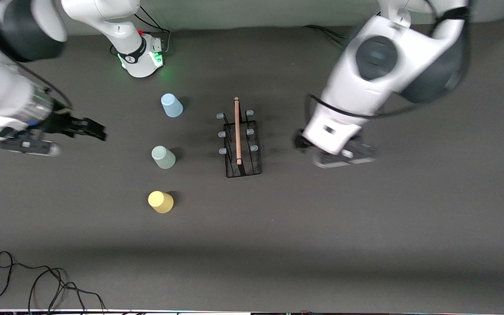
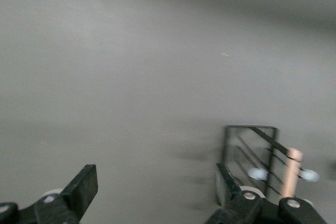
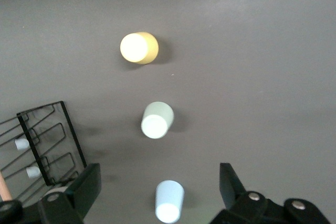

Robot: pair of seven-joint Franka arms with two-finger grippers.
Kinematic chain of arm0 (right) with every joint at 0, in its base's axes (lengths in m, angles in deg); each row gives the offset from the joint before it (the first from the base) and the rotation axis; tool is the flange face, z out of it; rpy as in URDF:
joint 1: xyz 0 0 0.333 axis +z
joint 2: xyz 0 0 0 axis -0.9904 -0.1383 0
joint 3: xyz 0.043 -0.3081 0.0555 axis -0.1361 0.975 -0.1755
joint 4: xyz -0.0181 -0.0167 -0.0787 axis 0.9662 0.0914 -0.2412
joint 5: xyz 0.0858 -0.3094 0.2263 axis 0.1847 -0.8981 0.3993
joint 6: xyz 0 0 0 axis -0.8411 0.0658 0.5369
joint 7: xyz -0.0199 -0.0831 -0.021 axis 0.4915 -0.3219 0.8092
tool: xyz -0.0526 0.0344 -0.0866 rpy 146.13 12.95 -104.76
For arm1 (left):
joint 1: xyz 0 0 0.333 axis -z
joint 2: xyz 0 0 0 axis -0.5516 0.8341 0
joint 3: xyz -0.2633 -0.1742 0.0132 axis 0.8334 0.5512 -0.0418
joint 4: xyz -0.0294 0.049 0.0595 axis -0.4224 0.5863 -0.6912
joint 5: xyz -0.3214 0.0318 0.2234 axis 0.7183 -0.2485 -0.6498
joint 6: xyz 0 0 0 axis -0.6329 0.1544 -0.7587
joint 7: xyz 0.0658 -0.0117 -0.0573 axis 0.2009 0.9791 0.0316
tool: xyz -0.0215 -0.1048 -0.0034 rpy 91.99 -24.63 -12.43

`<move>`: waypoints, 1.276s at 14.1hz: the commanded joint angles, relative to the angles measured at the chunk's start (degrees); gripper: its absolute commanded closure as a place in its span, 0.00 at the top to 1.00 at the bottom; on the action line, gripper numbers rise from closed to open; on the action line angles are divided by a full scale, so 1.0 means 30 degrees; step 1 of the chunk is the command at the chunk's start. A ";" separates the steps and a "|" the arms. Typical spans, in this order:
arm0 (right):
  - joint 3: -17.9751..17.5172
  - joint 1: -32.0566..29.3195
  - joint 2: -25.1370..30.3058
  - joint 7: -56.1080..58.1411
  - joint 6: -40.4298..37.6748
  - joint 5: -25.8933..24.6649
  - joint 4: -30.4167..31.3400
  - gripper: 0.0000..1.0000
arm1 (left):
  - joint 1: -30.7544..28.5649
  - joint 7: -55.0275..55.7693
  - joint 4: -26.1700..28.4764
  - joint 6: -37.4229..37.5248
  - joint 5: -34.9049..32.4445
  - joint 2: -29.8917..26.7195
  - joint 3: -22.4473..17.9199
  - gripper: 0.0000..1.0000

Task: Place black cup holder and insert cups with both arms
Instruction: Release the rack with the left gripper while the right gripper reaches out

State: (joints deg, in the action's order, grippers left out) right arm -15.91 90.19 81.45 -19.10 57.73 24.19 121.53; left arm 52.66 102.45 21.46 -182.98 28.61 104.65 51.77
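Observation:
The black cup holder [image 1: 239,142] stands mid-table with its wooden rod handle on top; it also shows in the left wrist view [image 2: 251,153] and the right wrist view [image 3: 47,140]. Three cups stand in a row beside it, toward the right arm's end: light blue [image 1: 172,105] [image 3: 169,201], mint [image 1: 163,157] [image 3: 156,119] and yellow [image 1: 160,201] [image 3: 138,47]. My left gripper [image 1: 299,141] [image 2: 156,187] hangs open and empty over bare table beside the holder, touching nothing. My right gripper [image 1: 96,130] [image 3: 157,184] is open and empty, in the air beside the row of cups.
The right arm's base [image 1: 140,57] glows green at the table's edge farthest from the front camera. Loose black cables [image 1: 37,284] lie by the near edge at the right arm's end. More cables [image 1: 322,33] run along the edge near the left arm.

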 commanded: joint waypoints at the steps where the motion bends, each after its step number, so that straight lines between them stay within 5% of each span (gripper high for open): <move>1: 0.0167 0.1063 0.0887 -0.1707 0.2755 0.0209 0.3070 1.00 | -0.2603 -0.1931 0.2569 -0.0671 -0.0816 -0.1492 0.0148 1.00; 9: 0.0167 0.2296 -0.0428 -0.1855 1.1981 0.0208 0.9869 1.00 | -0.7326 -0.7967 0.3158 0.0876 -0.1026 -0.3191 0.0119 1.00; 18: 0.0167 0.3087 -0.4179 -0.2559 1.6240 0.0209 1.0959 1.00 | -0.6720 -1.2369 0.2748 0.2724 -0.0469 -0.4187 -0.1897 1.00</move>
State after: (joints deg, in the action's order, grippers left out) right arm -15.98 97.99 70.32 -25.34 104.75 24.21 154.48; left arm 30.22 67.36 28.85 -176.46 26.77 94.45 48.31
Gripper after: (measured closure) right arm 0.000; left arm 0.000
